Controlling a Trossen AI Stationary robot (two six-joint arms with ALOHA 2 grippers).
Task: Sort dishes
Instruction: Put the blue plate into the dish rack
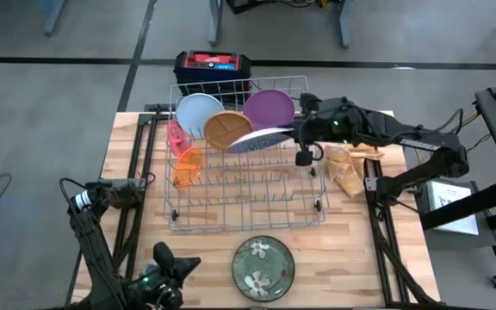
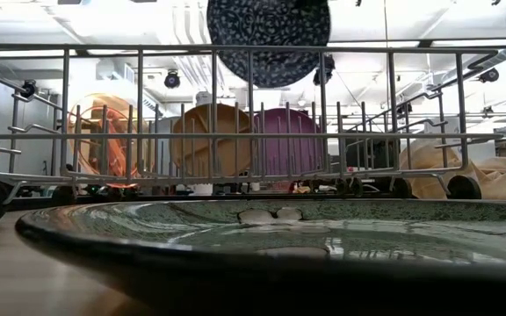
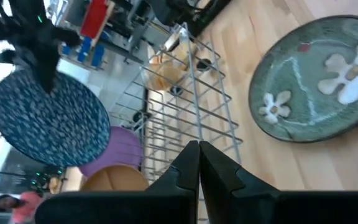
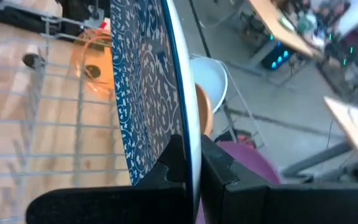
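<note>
The blue speckled plate (image 4: pixel 143 87) is pinched by its rim in the right gripper (image 4: pixel 191 163), hanging over the rack (image 1: pixel 248 185). Next, I think, lower it into a slot. The left gripper (image 3: pixel 199 163) waits, closed and empty.

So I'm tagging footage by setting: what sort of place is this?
Probably a robotics lab or workshop, not a kitchen. The wire dish rack sits on a wooden workbench on a bare concrete floor, with exposed ceiling ducts and lights in the low view and cluttered desks behind.

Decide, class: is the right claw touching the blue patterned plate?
Touching. The right wrist view shows the right claw clamped on the rim of the blue patterned plate, one finger on each face.
</note>
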